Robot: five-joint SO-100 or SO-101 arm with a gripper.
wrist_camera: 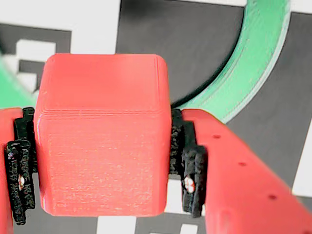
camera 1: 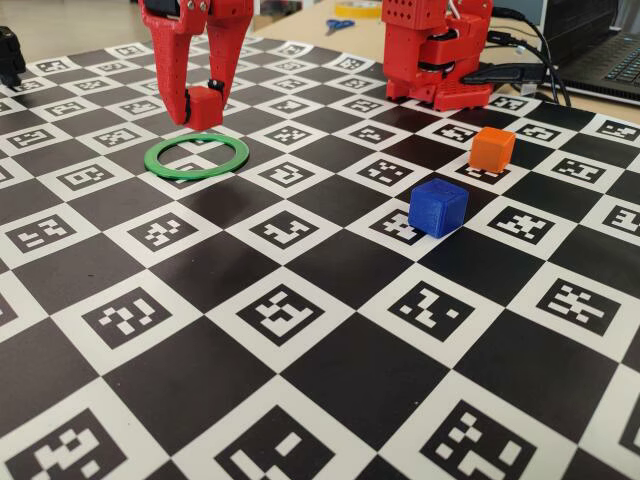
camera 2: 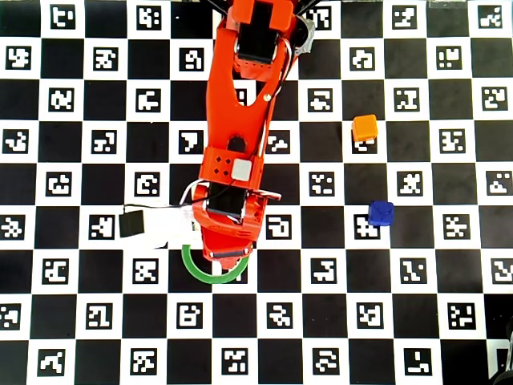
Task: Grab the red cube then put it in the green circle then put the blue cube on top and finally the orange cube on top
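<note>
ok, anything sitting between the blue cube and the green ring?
Nothing: only bare checkered mat between the blue cube and green ring, clear in the fixed view.

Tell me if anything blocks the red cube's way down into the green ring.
Nothing visible does. The gripper holds the red cube just above the green ring, whose centre shows only bare board. The blue cube and orange cube sit well aside.

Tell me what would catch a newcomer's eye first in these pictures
The red arm's tool grips the red cube just above the green circle, toward the far left of the checkered marker board in the fixed view. Off to the right sit the blue cube and, behind it, the orange cube, apart from each other.
</note>
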